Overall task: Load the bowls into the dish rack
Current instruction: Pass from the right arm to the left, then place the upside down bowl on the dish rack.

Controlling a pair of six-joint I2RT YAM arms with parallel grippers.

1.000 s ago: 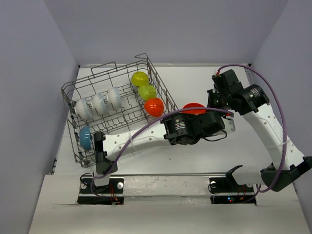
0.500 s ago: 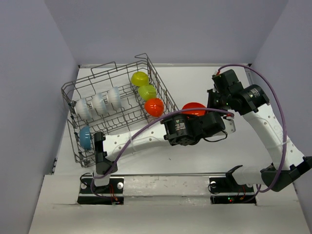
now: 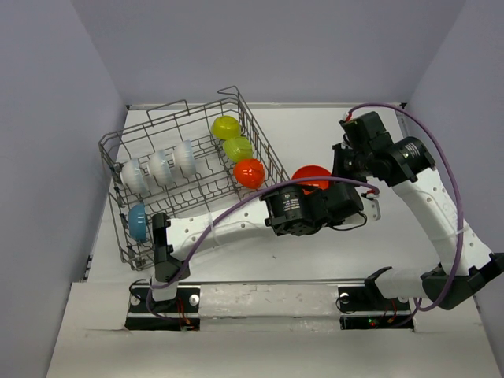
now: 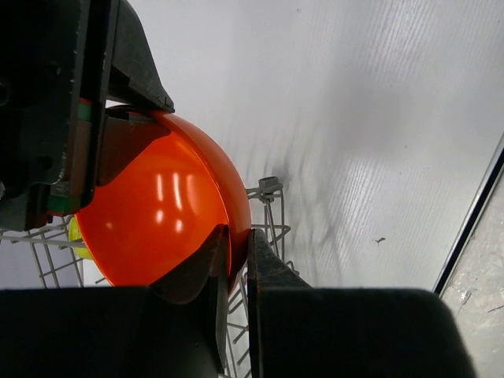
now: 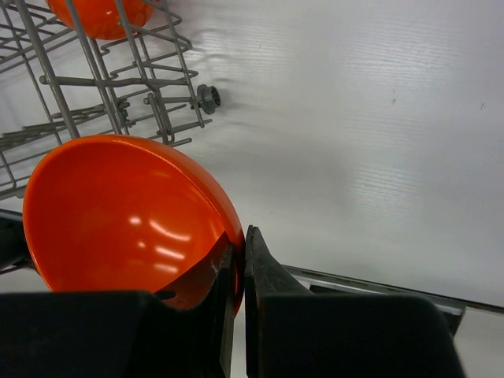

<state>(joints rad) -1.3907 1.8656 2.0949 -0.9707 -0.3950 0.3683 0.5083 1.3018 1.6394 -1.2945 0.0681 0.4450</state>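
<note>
Left gripper (image 4: 239,236): closed on the rim of the held orange bowl (image 3: 309,175), with one finger inside the bowl and one outside.
Right gripper (image 5: 240,240): clamped on the same bowl's rim, a short way along from the left gripper.
Held orange bowl: in both grippers, tilted, outside the dish rack (image 3: 197,193) and just beside its right wall.
Dish rack: on the far-left part of the table (image 3: 260,260), set at an angle.
Rack contents, left section: three white bowls (image 3: 160,167) standing on edge in a row; blue bowl (image 3: 138,222) at the near-left corner.
Rack contents, right section: two yellow-green bowls (image 3: 226,126); second orange bowl (image 3: 249,172) nearest the right wall.
</note>
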